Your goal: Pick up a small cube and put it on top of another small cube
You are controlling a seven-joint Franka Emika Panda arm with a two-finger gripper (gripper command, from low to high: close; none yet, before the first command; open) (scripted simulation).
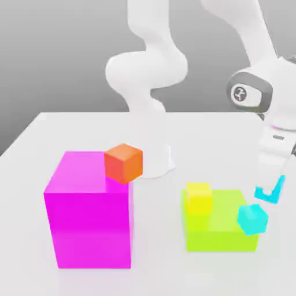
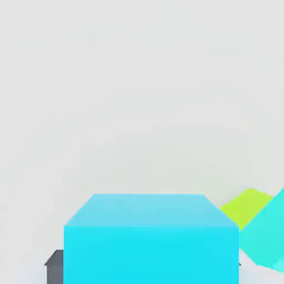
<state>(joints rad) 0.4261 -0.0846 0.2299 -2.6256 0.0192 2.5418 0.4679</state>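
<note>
In the exterior view, we see the gripper [image 1: 269, 186] between 3 and 4 o'clock from the picture's centre, its fingers clamped on the held cyan cube [image 1: 267, 198]. White fingers cover much of that cube, leaving bright cyan edges showing. In the hand view, its broad cyan face sits between dark finger parts.

The other cyan cube [image 1: 252, 219] lies at about 7 o'clock from the held one, apart from it in the exterior view. We see it turned cornerwise, overlapping the edge of the lime block [image 1: 232, 237]; we cannot tell whether the two touch. The held cube is not stacked on it.

On the lime block, towards its 10 to 11 o'clock corner, we see the small yellow cube [image 1: 199, 199]. The large magenta block [image 1: 92, 225] stands on the pale worktop [image 1: 156, 260] between 7 and 8 o'clock from the centre. At its 1 o'clock corner we find the small orange cube [image 1: 123, 164], turned cornerwise. Beyond the blocks, near the centre, the white arm [image 1: 147, 75] rises from its base.
</note>
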